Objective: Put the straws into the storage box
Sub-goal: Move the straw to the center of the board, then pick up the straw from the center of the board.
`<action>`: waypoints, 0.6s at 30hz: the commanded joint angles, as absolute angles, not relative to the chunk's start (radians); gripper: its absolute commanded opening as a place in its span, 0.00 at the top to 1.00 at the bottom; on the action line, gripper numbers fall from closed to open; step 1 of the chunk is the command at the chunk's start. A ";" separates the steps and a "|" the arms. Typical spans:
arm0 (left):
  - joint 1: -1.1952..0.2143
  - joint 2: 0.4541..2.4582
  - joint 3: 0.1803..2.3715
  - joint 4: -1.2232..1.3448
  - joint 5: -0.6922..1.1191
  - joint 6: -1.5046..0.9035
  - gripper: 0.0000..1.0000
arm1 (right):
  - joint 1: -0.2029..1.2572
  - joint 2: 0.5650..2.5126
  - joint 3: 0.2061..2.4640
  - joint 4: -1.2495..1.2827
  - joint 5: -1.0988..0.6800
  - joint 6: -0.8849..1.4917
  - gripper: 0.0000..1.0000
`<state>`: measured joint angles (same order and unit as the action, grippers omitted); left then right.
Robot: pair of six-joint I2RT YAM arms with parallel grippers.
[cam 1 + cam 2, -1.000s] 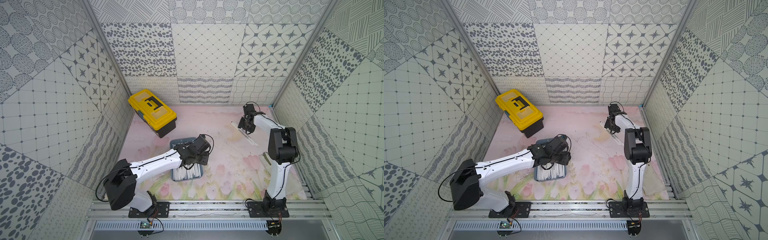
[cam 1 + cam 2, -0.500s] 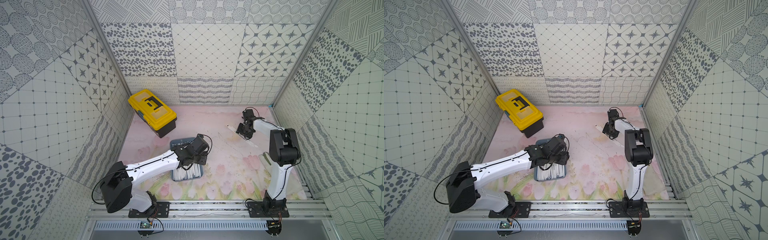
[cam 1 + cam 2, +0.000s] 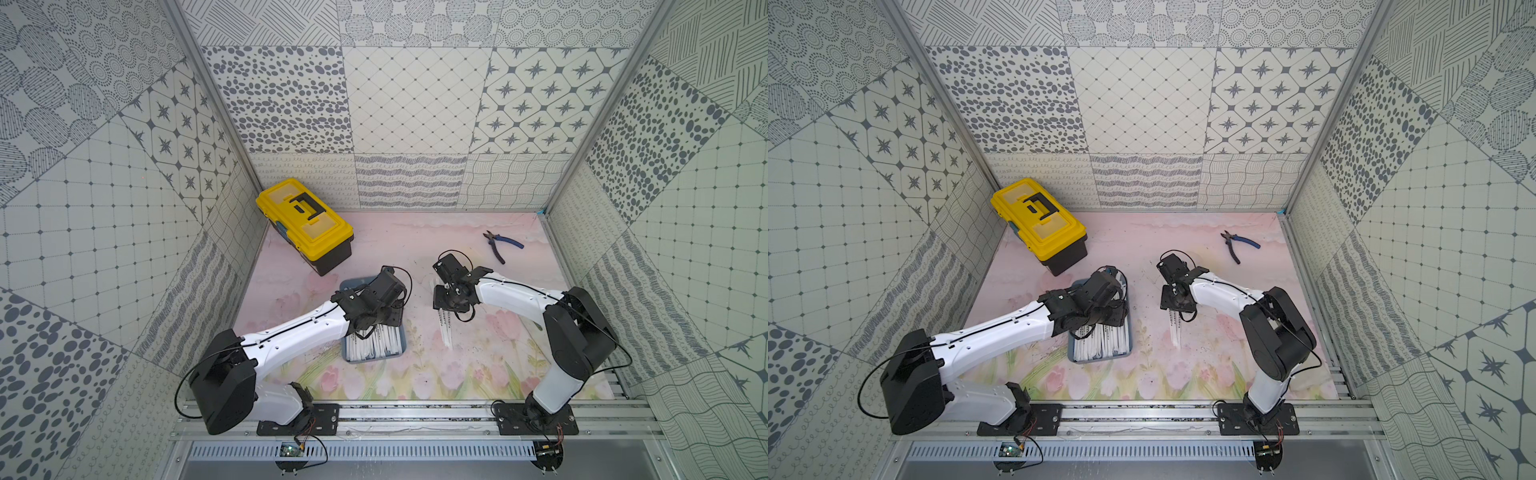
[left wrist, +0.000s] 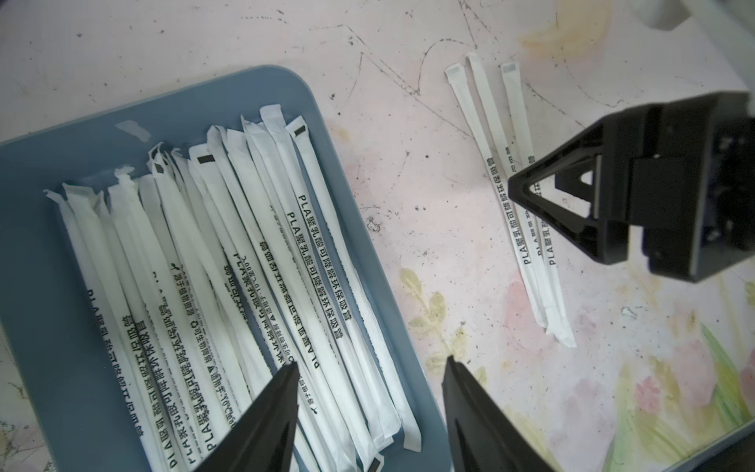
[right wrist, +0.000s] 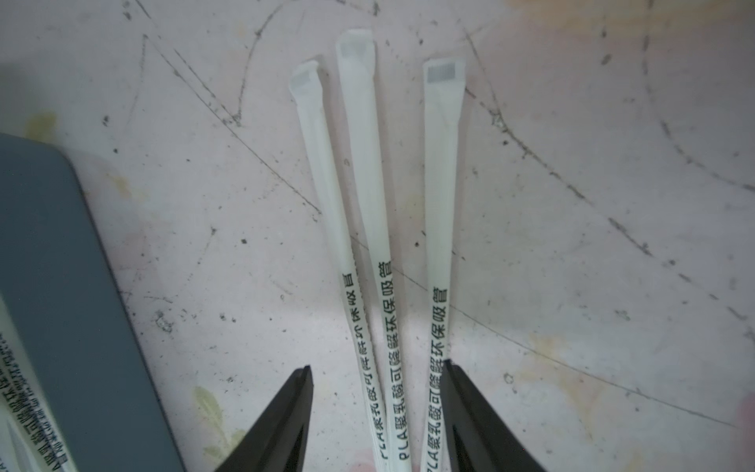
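My right gripper (image 5: 376,367) has come from well away to just beside the storage box (image 4: 61,143). Its jaws stand apart above three loose straws (image 5: 359,163) lying flat on the mat (image 5: 613,204), touching none of them. A bare strip of mat separates them from the box rim. My left gripper (image 4: 369,363), jaws apart and empty, hangs over that rim. The other straws (image 4: 228,245) lie inside.

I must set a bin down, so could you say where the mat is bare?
Bare: the back strip between toolbox and pliers; the front strip before the rail. Crowded: the middle, with storage box, loose straws, left arm and right arm.
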<state>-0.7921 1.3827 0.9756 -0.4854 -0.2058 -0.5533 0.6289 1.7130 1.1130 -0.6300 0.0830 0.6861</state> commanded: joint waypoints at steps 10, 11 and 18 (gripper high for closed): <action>-0.772 1.355 0.941 -0.495 -0.207 -0.564 0.39 | 0.682 1.862 1.295 -0.705 0.234 0.546 0.75; -0.771 1.352 0.939 -0.497 -0.208 -0.564 0.39 | 0.682 1.870 1.301 -0.699 0.239 0.542 0.75; -0.762 1.345 0.934 -0.495 -0.209 -0.558 0.39 | 0.676 1.930 1.322 -0.683 0.244 0.511 0.77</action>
